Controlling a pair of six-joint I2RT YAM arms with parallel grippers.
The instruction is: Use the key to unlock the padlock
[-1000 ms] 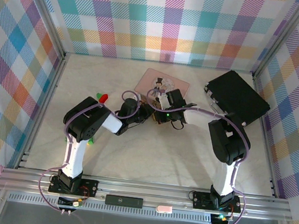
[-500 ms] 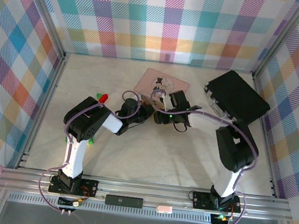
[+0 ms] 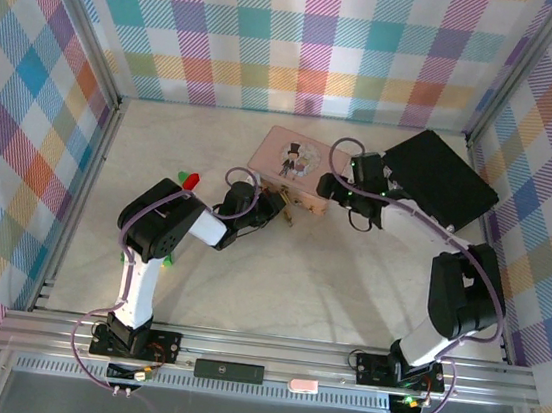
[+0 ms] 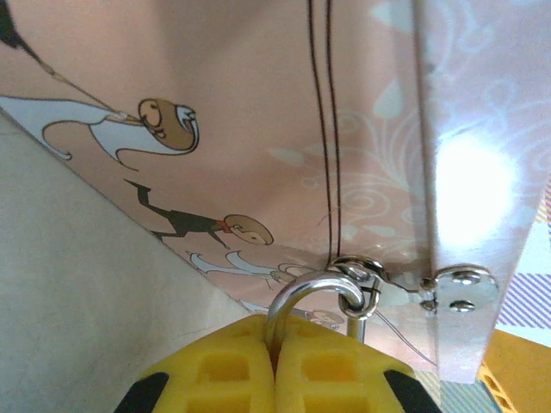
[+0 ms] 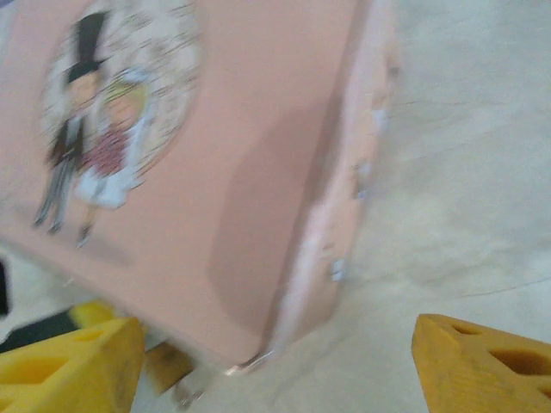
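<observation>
Top view: left gripper at centre, against the box's near edge; right gripper just right of the box.
Left wrist: jaws closed on the padlock, bottom centre, its shackle hooked through the clasp.
Right wrist: jaws wide apart at the bottom corners, box upper left.

No legible text or labels anywhere.

Lab enclosure: plaid walls, aluminium frame
</observation>
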